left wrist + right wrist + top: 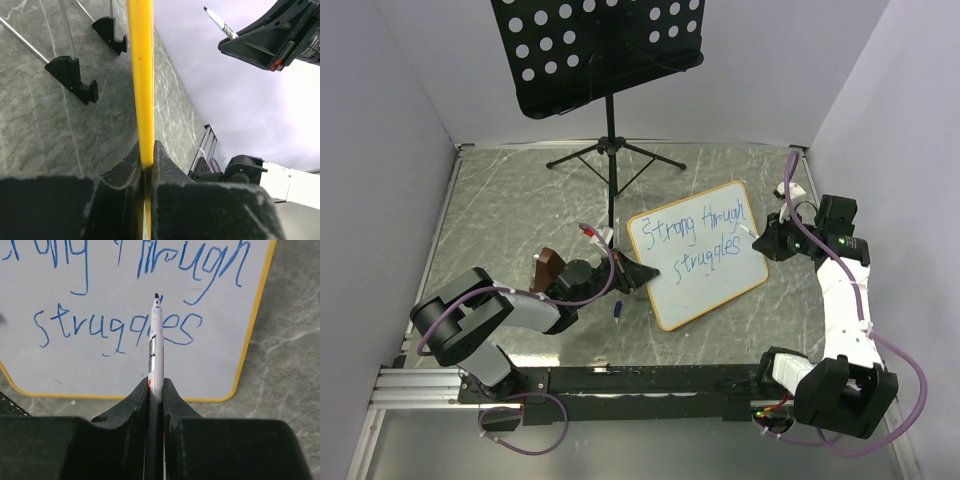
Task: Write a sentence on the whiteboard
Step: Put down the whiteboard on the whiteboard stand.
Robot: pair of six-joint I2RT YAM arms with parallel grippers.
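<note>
Overhead view looks down; both wrist views closely share the whiteboard [718,288].

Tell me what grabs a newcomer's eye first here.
First, the blue sentence, "Strong through struggles", on the whiteboard, centre of the top view. The right gripper clamps a marker pointing at "struggles"; the left gripper pinches the board's yellow edge. A black perforated music stand looms behind.

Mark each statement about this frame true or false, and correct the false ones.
1. The right claw is shut on a marker. True.
2. The left claw is open and touches nothing. False: it is shut on the edge of the whiteboard.
3. The whiteboard is blank. False: the sentence in blue reads "Strong through struggles".
4. The music stand stands beyond the whiteboard, away from the arms. True.
</note>
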